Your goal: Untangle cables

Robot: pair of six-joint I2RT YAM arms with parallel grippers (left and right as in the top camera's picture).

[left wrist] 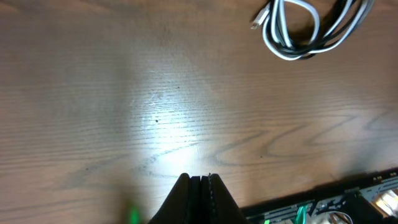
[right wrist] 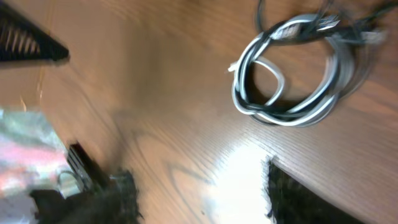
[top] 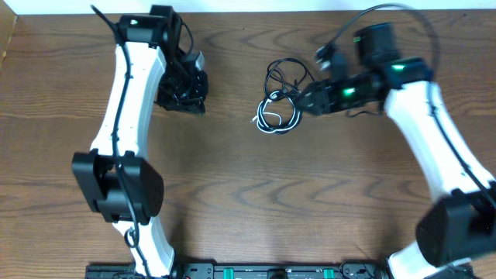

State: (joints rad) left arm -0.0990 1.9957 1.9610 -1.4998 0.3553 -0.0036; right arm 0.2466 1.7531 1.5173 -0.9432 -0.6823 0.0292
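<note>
Mid-width on the desk [top: 232, 201], toward its far edge, the cables [top: 277, 115] lie coiled, long axis front-back, white plug pointing left, black loops beyond. Left gripper [left wrist: 198, 179] is clenched and empty. Right gripper [top: 304, 99], jaws spread, stands beside them.

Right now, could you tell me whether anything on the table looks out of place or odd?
Only the tangle: the white cable and the black cables lie looped through each other near the middle of the table. Nothing looks spilled or damaged.
</note>
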